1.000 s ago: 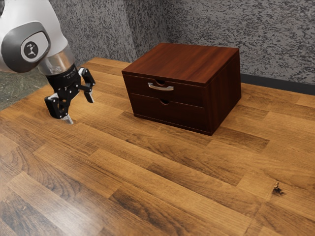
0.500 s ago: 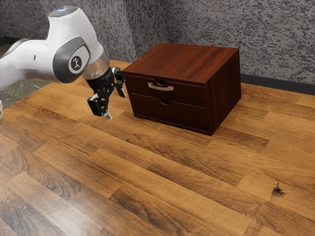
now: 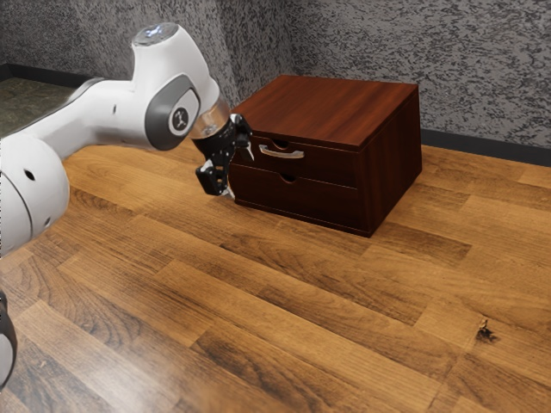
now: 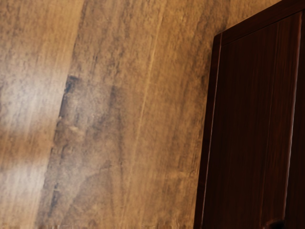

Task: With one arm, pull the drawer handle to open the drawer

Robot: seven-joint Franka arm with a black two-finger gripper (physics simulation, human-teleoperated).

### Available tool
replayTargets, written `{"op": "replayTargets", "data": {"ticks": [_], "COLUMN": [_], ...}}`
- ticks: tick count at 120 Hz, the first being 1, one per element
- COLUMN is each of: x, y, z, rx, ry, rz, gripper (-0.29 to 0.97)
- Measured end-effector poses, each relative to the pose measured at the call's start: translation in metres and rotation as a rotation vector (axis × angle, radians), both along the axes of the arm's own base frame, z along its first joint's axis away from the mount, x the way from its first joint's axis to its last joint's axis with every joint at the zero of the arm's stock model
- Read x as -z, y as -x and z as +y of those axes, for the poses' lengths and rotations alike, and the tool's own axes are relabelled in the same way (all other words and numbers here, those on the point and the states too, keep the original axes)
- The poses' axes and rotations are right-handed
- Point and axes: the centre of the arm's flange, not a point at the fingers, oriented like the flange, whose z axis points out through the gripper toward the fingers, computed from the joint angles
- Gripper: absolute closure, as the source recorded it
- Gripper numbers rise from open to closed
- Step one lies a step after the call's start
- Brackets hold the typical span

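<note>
Arrived: end effector (image 3: 234, 172) at cabinet (image 3: 344, 146) corner | wide open, empty | exterior: handle (image 3: 281, 153); wrist: cabinet (image 4: 252, 133) front

The drawer cabinet (image 3: 327, 107) is dark reddish-brown with fine grain, and its handle (image 3: 281, 153) is silver. The bench (image 3: 258, 301) shows warm brown streaked planks, and the wall (image 3: 448, 52) is speckled grey. The arm (image 3: 112, 112) is white and grey, with a black gripper (image 3: 239, 175).

One cabinet (image 3: 331, 112) is standing on the counter (image 3: 258, 327), showing two drawers (image 3: 331, 165) and one metal handle (image 3: 281, 153); one small dark object (image 3: 486, 331) is lying apart.
</note>
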Motion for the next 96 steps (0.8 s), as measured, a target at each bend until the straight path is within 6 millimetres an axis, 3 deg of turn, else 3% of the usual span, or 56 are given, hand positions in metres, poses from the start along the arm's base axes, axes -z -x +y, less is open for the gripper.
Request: {"op": "replayTargets", "data": {"ticks": [15,37,50,96], "x": [-0.010,-0.015,-0.023,-0.004], "y": [-0.003,-0.008,-0.016,-0.030], "z": [-0.027,-0.031,-0.044,-0.053], "rx": [0.059,0.087,0.121,0.178], "ry": [-0.030,-0.033,-0.032,-0.044], "rz": [-0.022,-0.064,-0.120,-0.156], "gripper": [0.00,0.00,0.00,0.00]}}
